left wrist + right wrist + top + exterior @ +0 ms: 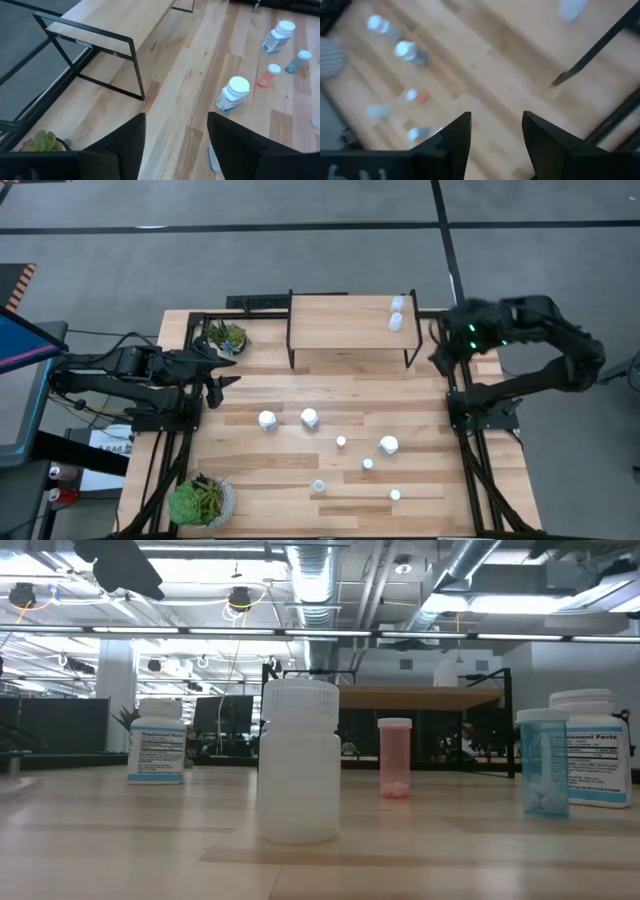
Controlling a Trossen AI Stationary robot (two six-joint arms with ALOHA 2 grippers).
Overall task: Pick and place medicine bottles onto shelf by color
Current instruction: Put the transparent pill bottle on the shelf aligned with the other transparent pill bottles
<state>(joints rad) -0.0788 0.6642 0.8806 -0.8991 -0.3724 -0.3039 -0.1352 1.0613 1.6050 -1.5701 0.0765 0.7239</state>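
Two potted plants flank the left side of the plank worktop (250,480): one (225,336) at the far left corner beside the shelf (340,322), one (200,500) at the near left corner. Two bottles (396,313) stand on the shelf's right end; seven more (309,418) lie scattered mid-worktop. The left end effector (226,372) hovers spread and empty near the shelf's left legs; the right end effector (442,358), also spread and empty, hangs off the shelf's right end. Grey floor surrounds; ducts overhead
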